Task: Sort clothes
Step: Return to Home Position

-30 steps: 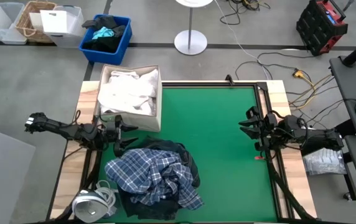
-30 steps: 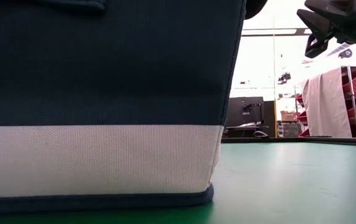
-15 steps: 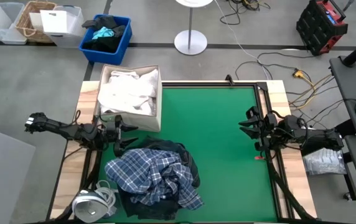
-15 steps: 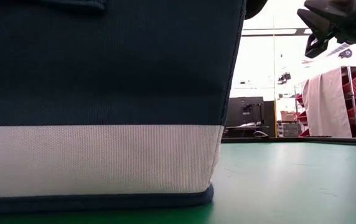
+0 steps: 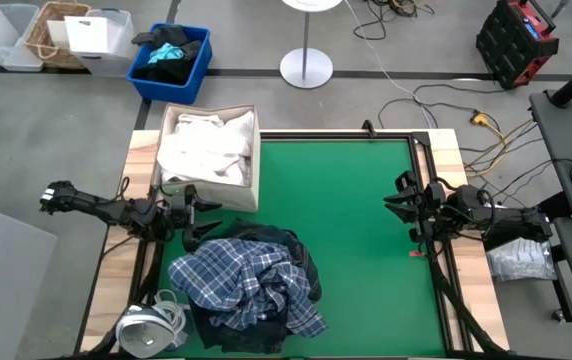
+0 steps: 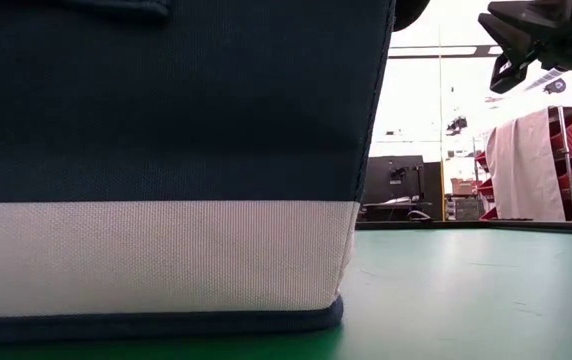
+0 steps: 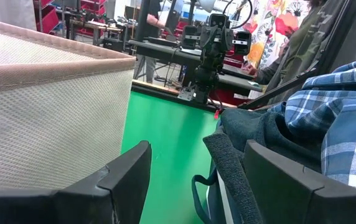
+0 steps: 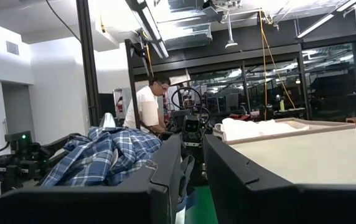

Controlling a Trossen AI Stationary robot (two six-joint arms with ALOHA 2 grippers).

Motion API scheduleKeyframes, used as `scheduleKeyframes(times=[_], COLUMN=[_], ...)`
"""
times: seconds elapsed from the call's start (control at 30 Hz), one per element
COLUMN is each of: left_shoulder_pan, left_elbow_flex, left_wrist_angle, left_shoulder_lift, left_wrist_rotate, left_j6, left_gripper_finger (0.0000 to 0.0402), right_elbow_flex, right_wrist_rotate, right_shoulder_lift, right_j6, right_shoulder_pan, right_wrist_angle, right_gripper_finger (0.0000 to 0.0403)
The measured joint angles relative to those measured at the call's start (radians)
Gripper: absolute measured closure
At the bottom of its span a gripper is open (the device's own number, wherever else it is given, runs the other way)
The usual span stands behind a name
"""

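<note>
Beyond the green-topped table [image 5: 356, 220], a blue crate [image 5: 166, 90] of black and teal fabric [image 5: 166, 55] sits on the floor near a wicker basket [image 5: 54, 40]. A round white stand base [image 5: 306, 68] and a red-black toolbox [image 5: 519, 42] stand farther right.

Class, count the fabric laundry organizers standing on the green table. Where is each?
2. The beige organizer, holding white clothes, stands at the table's far-left corner; the navy organizer, heaped with a plaid shirt, stands near-left. None looks hidden.

left arm [image 5: 96, 205]: black, slender, jointed | right arm [image 5: 486, 215]: black, thicker | gripper fingers [image 7: 128, 177]: dark flat angular plates
</note>
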Motion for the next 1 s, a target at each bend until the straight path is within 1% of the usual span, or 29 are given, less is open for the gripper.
scheduleKeyframes(times=[0.63, 0.77, 1.0], left_shoulder_pan=[0.000, 0.000, 0.000], left_elbow_flex=[0.000, 0.000, 0.000], left_wrist_angle=[0.000, 0.000, 0.000], left_shoulder_lift=[0.000, 0.000, 0.000], left_wrist_rotate=[0.000, 0.000, 0.000], left_j6=[0.000, 0.000, 0.000], left_gripper_finger=[0.0167, 0.0167, 0.0167], right_elbow_flex=[0.000, 0.000, 0.000], right_wrist_rotate=[0.000, 0.000, 0.000], right_shoulder_lift=[0.000, 0.000, 0.000], right_j6=[0.000, 0.000, 0.000], right_shoulder_pan=[0.000, 0.000, 0.000], right_wrist_angle=[0.000, 0.000, 0.000], right_gripper_finger=[0.0305, 0.0306, 0.0326])
